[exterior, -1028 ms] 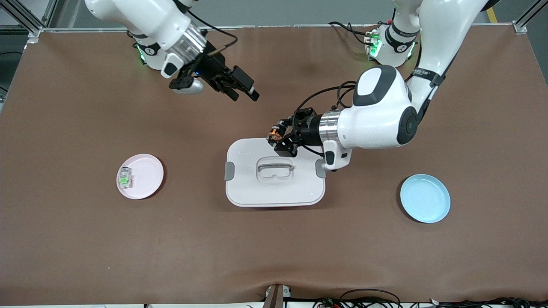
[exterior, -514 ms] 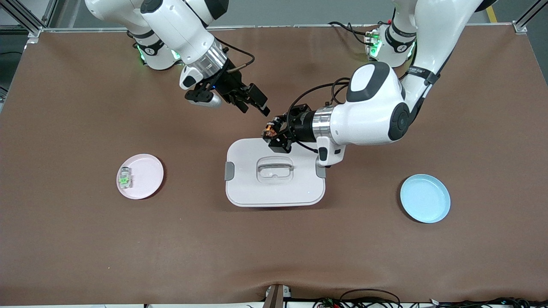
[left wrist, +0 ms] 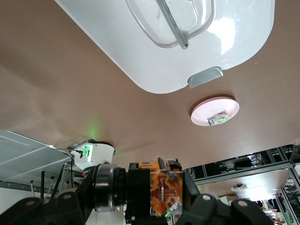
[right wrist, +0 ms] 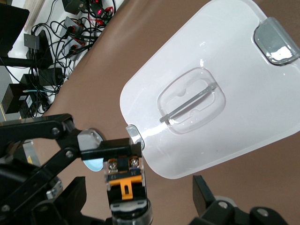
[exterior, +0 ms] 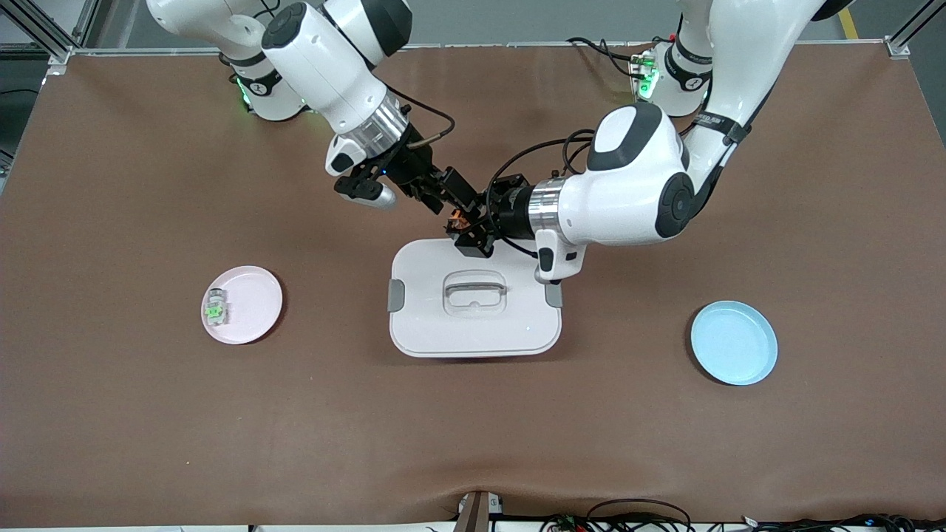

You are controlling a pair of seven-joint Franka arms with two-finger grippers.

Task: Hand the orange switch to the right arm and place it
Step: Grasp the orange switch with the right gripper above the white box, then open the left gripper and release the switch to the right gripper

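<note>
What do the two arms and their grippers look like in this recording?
Both arms are glossy white with dark grey joint caps and a silver ring at the wrist. The left gripper and right gripper are black, each with two fingers. Loose black cables loop around each wrist. Green lights glow at both bases, and the left arm carries a black band with white lettering.

arms: white shells, grey caps; wrists: silver rings; cables: black
</note>
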